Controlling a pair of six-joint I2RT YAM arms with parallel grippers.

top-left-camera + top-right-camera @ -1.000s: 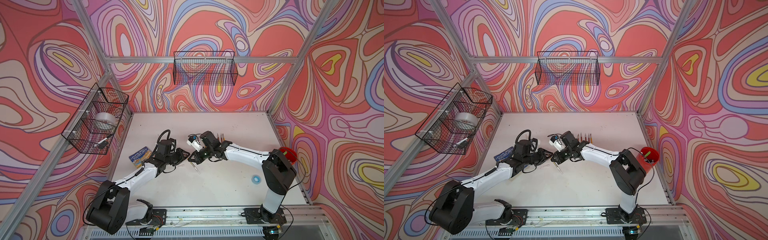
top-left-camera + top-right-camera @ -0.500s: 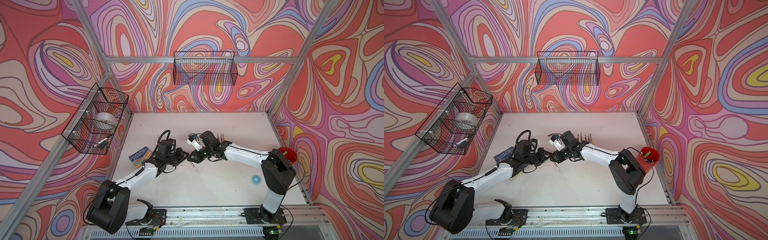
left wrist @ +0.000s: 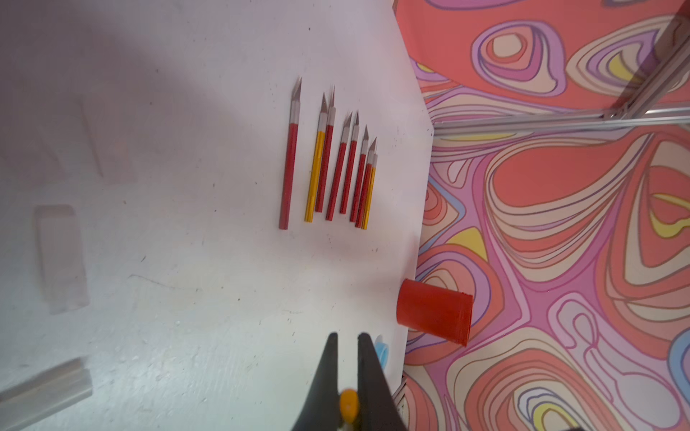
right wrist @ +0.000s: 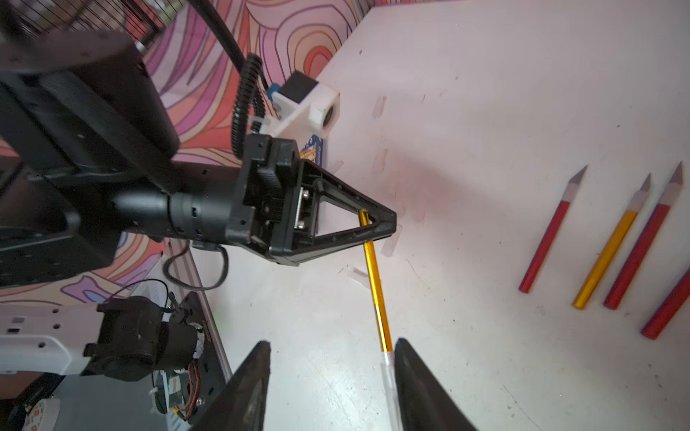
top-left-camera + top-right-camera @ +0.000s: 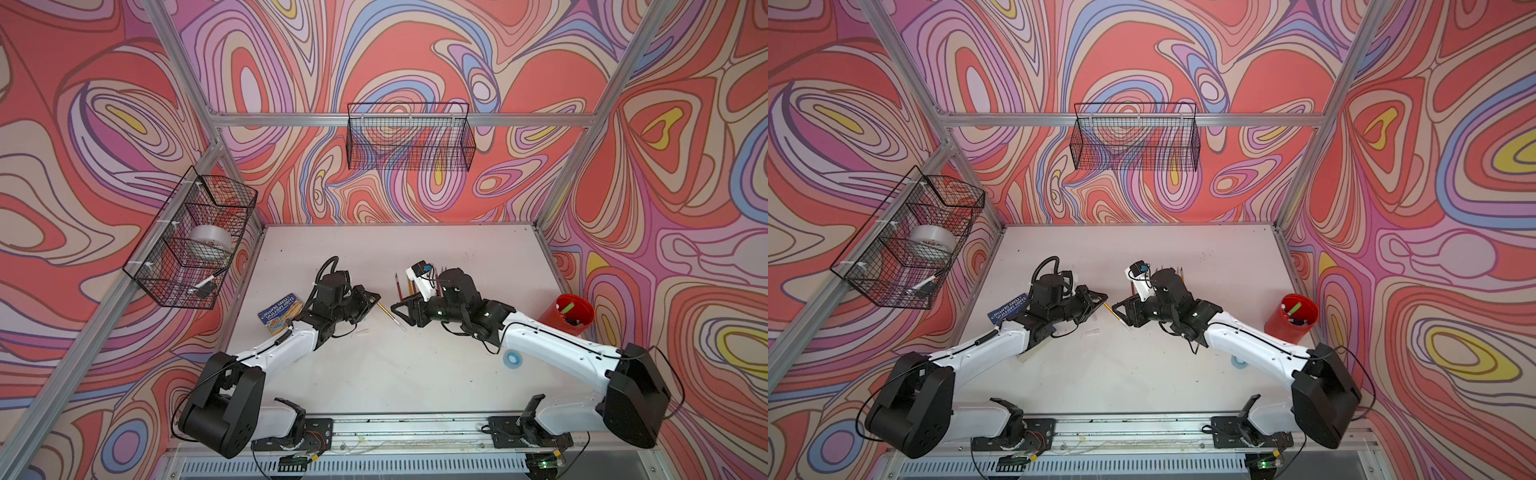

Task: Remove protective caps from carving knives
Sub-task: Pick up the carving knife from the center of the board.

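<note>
Yellow-orange carving knife (image 4: 375, 283) is held in the air between the two arms. Its long axis runs diagonally from the left arm across to the right arm. The handle end is clamped in the left fingers (image 4: 384, 220). In the left wrist view the handle butt (image 3: 349, 405) is pinched between them, so they're together on it.

The tip end points at the right arm and toward the front of the bench (image 5: 415, 374). The translucent protective cap (image 4: 390, 388) is on the blade.

The right fingers (image 4: 414, 388) are well apart and grip nothing. The capped tip sits in the gap, close against one finger. I can't confirm contact.

The row of bare carving knives (image 3: 315, 171) lies flat on the bench behind the right wrist. They're roughly parallel, with grey tips toward the back wall and no caps on them. In both top views the row is partly hidden by the right arm.

Loose caps (image 3: 61, 257) are scattered on the bench near the left arm, and a top view shows one (image 5: 360, 332) just in front of the held knife.
</note>
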